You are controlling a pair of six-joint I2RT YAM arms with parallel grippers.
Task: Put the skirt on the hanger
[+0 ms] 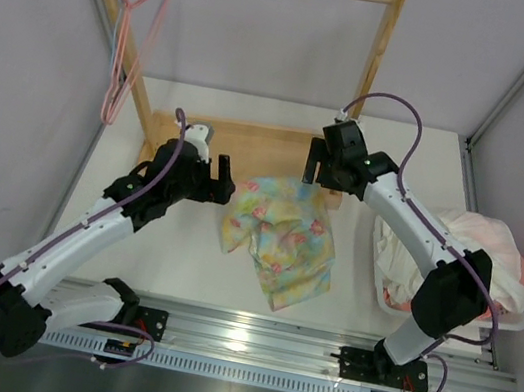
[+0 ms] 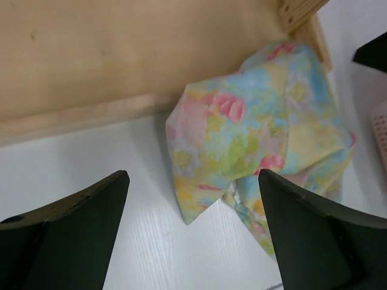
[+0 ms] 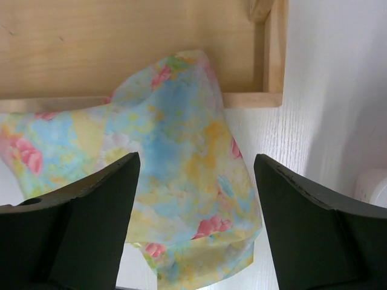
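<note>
skirt crumpled, top edge overlapping wooden base; left hand spread beside, right hand spread above.

The wooden rack is bare pale wood, matt, with visible grain on its base board and its round top rail. The skirt, lying against the rack's base, is thin printed cloth, soft, matt and creased. The table under the rack is white, low in sheen, with a fine linear texture. The hanger on the rack's top rail looks like thin, smooth coated wire. The fingers of the left gripper are matt black plastic, slightly grainy. In front of the rack, the mounting rail is bright, reflective metal.
</note>
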